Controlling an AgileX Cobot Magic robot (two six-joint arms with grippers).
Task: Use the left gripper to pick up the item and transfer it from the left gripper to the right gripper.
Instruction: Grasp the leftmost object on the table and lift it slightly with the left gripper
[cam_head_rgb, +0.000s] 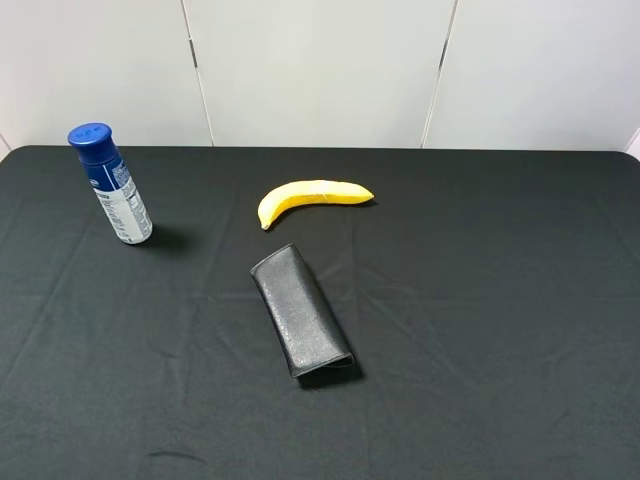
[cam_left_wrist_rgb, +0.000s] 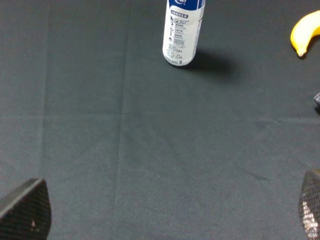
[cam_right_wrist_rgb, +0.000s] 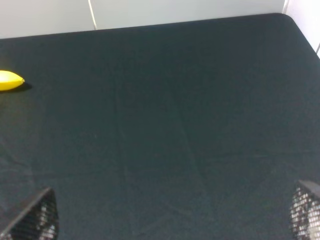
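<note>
The item, a slim bottle (cam_head_rgb: 112, 186) with a blue cap and white printed lower body, stands upright at the far left of the black table. The left wrist view shows its lower body (cam_left_wrist_rgb: 183, 34) some way ahead of my left gripper (cam_left_wrist_rgb: 167, 212), whose fingertips (cam_left_wrist_rgb: 25, 210) stand wide apart and empty near the frame corners. My right gripper (cam_right_wrist_rgb: 172, 215) is also open and empty over bare cloth; both fingertips show at the frame corners. Neither gripper shows in the exterior high view.
A yellow banana (cam_head_rgb: 312, 198) lies at mid-table toward the back; it also shows in the left wrist view (cam_left_wrist_rgb: 306, 31) and the right wrist view (cam_right_wrist_rgb: 9, 80). A black textured folded case (cam_head_rgb: 300, 312) lies in the middle. A white wall runs behind the table.
</note>
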